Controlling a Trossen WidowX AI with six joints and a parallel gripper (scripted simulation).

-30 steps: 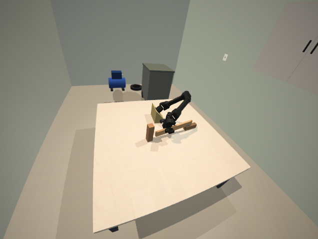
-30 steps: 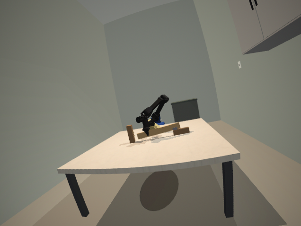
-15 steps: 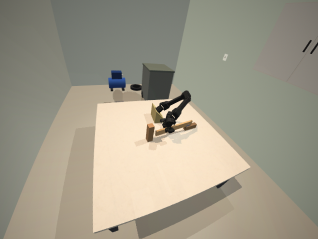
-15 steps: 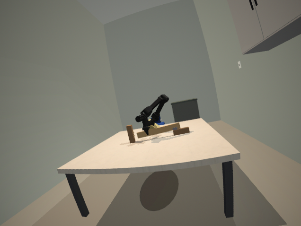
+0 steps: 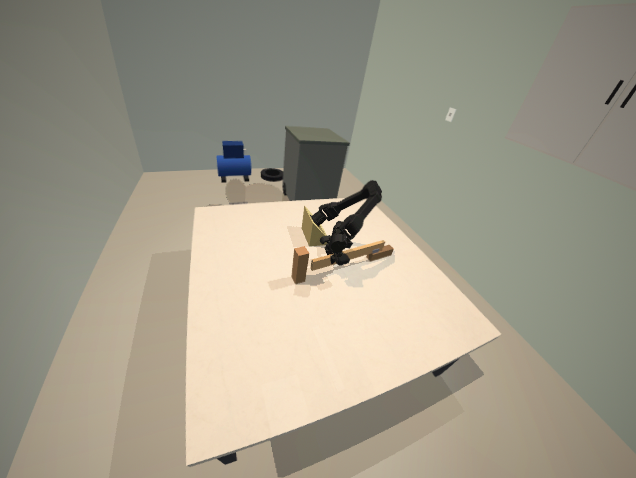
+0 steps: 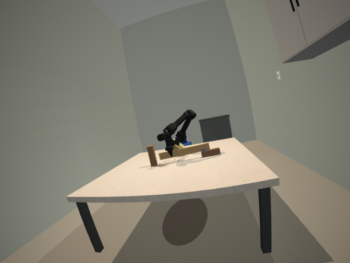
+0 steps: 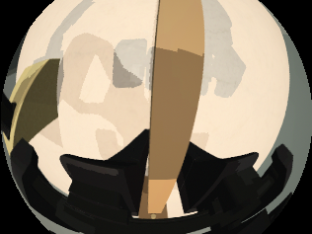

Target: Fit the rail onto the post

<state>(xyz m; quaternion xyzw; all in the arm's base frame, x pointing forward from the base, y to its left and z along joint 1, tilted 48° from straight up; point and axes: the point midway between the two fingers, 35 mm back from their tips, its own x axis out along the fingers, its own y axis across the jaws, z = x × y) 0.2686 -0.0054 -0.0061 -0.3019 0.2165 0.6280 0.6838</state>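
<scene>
The pale, faintly mottled surface (image 5: 308, 349) (image 6: 181, 180) (image 7: 262, 88) had its broad bare part nearest the outside cameras. Beyond it, the square-cut wooden post (image 5: 299, 265) (image 6: 152, 155) stood upright, with a gap between it and the rail's near end. The wooden bed rail (image 5: 366, 250) (image 6: 192, 149) (image 7: 178, 98), a long, flat-sided plank on edge, sloped down toward the post, its near end off the surface. The black end effector (image 5: 339, 259) (image 6: 170, 152) (image 7: 159, 133) was clamped across the rail toward that end. The rail would probably handle as stiff and moderately heavy, awkward through length rather than fragility; its smooth faces could let it pivot in the grip. Holding it squarely by both faces near the post seemed sensible for aligning the holes. Farther along, its far end sat at the bracket (image 5: 376, 250) (image 6: 203, 149) on the low, brown footboard block (image 5: 380, 253) (image 6: 211, 152).
</scene>
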